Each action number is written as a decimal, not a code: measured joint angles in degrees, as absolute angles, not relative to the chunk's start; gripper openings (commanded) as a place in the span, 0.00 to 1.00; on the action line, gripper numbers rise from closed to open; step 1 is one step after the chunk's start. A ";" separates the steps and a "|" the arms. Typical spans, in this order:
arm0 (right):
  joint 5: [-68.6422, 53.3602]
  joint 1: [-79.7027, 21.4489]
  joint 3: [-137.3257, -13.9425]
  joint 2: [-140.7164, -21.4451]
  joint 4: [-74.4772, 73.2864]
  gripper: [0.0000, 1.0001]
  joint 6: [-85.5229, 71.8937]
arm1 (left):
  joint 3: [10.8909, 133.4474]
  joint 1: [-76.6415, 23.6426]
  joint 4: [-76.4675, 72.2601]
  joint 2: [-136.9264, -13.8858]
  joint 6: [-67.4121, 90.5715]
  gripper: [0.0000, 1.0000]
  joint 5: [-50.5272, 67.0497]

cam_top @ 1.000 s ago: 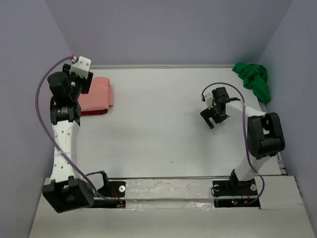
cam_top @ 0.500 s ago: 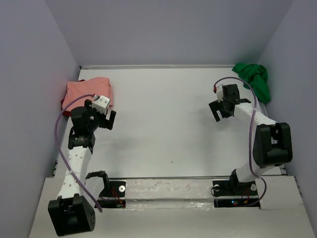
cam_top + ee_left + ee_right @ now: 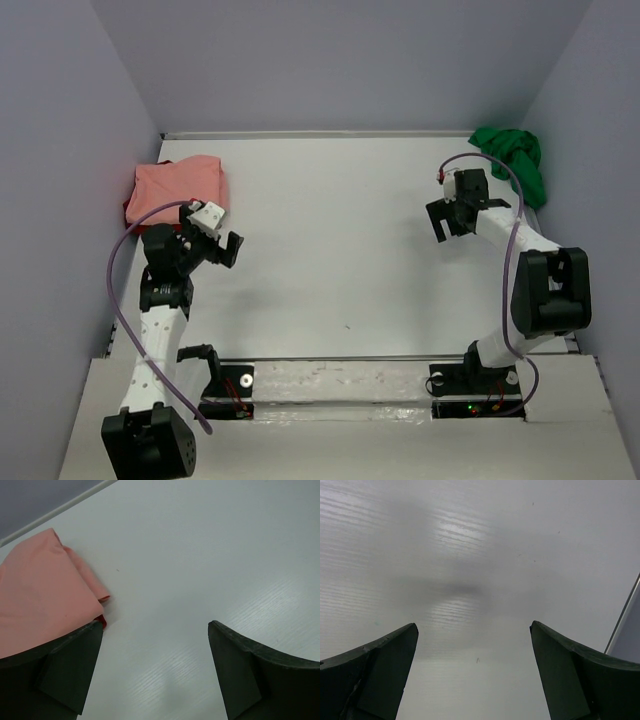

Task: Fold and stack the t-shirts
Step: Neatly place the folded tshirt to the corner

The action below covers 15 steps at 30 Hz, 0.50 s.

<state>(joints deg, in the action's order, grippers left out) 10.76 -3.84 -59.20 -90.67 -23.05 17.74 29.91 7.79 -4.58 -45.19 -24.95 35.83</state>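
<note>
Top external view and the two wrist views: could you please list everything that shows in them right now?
Salmon-pink t-shirt: one, pink, folded at the table's far left corner.
Dark red t-shirt: one, dark red, only an edge showing under the pink one.
Green t-shirt: one, bright green, crumpled at the far right corner.
Table: one, white, between the walls.
Walls: three, pale lilac, around the table.
Left gripper: one, dark, open, empty, near the pink shirt.
Right gripper: one, dark, open, empty, over bare table near the green shirt.
</note>
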 measured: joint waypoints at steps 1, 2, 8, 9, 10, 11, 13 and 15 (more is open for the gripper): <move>10.76 -3.77 -59.20 -90.67 -23.09 1.00 17.63 | 29.78 7.94 -4.62 -45.21 -24.91 0.99 36.45; 10.76 -3.68 -59.20 -90.67 -23.09 1.00 17.41 | 29.63 8.01 -4.69 -45.25 -24.91 0.99 36.77; 8.47 -3.05 -59.33 -89.73 -23.46 1.00 15.31 | 29.47 8.69 -4.80 -45.58 -24.91 0.99 38.81; 8.34 -2.68 -59.57 -89.21 -23.59 1.00 14.79 | 29.47 8.75 -4.86 -45.58 -24.93 0.99 38.92; 8.32 -2.57 -59.72 -88.99 -23.55 1.00 14.63 | 29.47 8.84 -4.89 -45.56 -24.93 0.99 39.03; 8.23 -2.17 -59.96 -88.58 -23.53 1.00 14.44 | 29.47 9.08 -4.89 -45.56 -24.86 0.99 39.24; 7.57 -1.56 -60.05 -87.74 -23.53 1.00 14.17 | 29.45 9.63 -4.89 -45.56 -24.53 0.99 39.81; 6.20 -0.49 -60.05 -86.85 -23.57 1.00 14.09 | 29.45 10.26 -4.86 -45.67 -24.49 0.99 40.49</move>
<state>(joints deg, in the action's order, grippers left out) 6.20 -0.49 -60.05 -86.85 -23.57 14.09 29.45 10.26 -4.86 -45.67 -24.49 40.49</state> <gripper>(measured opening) 0.994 0.989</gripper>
